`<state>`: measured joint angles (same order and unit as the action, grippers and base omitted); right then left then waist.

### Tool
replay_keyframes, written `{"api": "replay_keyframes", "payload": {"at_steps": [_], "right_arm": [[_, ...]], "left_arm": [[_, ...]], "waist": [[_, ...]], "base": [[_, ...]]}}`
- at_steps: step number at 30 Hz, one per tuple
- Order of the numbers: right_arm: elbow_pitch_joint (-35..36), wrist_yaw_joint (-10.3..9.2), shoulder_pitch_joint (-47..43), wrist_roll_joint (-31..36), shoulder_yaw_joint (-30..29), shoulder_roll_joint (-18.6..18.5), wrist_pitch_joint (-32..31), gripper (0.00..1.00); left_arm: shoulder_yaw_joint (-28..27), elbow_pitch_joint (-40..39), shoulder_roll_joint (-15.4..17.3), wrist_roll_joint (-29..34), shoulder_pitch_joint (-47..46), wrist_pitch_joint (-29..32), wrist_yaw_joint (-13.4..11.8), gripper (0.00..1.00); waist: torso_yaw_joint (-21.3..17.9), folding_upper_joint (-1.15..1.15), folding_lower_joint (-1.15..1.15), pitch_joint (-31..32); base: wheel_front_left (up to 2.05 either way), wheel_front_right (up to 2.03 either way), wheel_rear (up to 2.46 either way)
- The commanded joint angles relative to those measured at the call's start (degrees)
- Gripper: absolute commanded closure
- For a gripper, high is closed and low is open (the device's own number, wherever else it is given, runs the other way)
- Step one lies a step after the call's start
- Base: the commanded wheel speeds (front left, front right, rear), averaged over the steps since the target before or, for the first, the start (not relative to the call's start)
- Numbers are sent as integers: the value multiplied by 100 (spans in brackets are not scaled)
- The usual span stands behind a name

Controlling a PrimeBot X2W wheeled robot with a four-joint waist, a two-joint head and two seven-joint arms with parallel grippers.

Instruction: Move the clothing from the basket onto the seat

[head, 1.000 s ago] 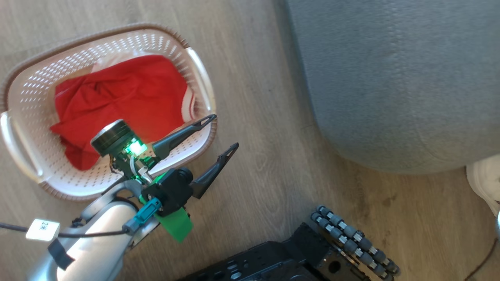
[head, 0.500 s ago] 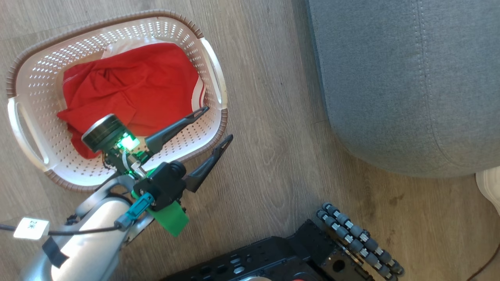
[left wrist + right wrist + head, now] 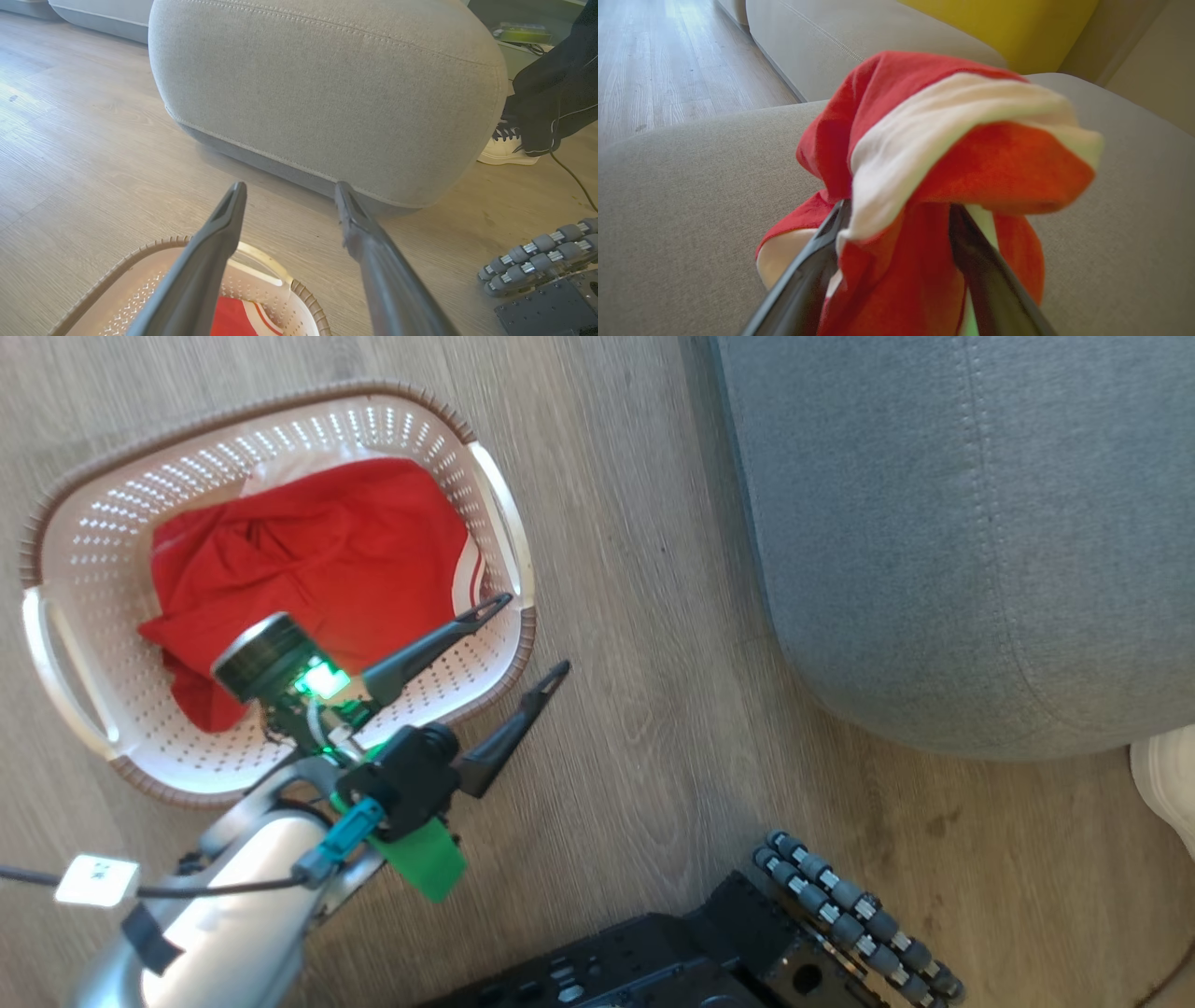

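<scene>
- Fingers of the left gripper [image 3: 532, 635] are standing wide apart and holding nothing, one tip hanging over the basket [image 3: 93, 523] rim, the other over the wooden floor [image 3: 635, 709].
- Fingers of the right gripper [image 3: 899, 207] are open around the striped red garment [image 3: 943, 126] (its broad white band is draping over both tips), with the grey seat [image 3: 682, 196] spreading behind it.
- Crumpled inside the basket, the other red garment [image 3: 317, 541] is lying a stretch of floor away from the seat.
- Beside the seat's corner, a white shoe [image 3: 507, 151] is resting.
</scene>
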<state>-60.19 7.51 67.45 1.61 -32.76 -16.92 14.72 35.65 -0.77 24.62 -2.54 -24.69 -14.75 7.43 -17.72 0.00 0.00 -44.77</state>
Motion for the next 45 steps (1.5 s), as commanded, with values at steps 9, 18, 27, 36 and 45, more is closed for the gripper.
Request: {"api": "replay_keyframes", "payload": {"at_steps": [9, 18, 27, 36, 45], "right_arm": [[-78, -2, -229, 411, 258, -503, 28, 0], [-66, -2, -602, 815, 737, -660, 28, 0], [568, -2, -1072, 646, 1327, -802, 28, 0], [2554, -2, -2136, -299, 2008, -583, 28, 0], [4520, -2, -3195, -1296, 2383, -72, 28, 0]], "left_arm": [[-46, 5, -512, -132, -82, -25, 5, 0], [-21, 172, -915, -224, 77, -25, 5, 0], [-321, 291, -1408, -268, 530, -25, 5, 0], [-710, 293, -1684, -234, 1028, -25, 5, 0], [-1278, 252, -1937, -228, 1409, -25, 5, 0]], "waist": [[138, 0, 0, 790], [105, 0, 0, 1657], [108, 0, 0, 2653], [221, 0, 0, 3283], [481, 0, 0, 3677]], "base": [[0, 0, 0], [0, 0, 0], [0, 0, 0], [0, 0, 0], [0, 0, 0]]}}
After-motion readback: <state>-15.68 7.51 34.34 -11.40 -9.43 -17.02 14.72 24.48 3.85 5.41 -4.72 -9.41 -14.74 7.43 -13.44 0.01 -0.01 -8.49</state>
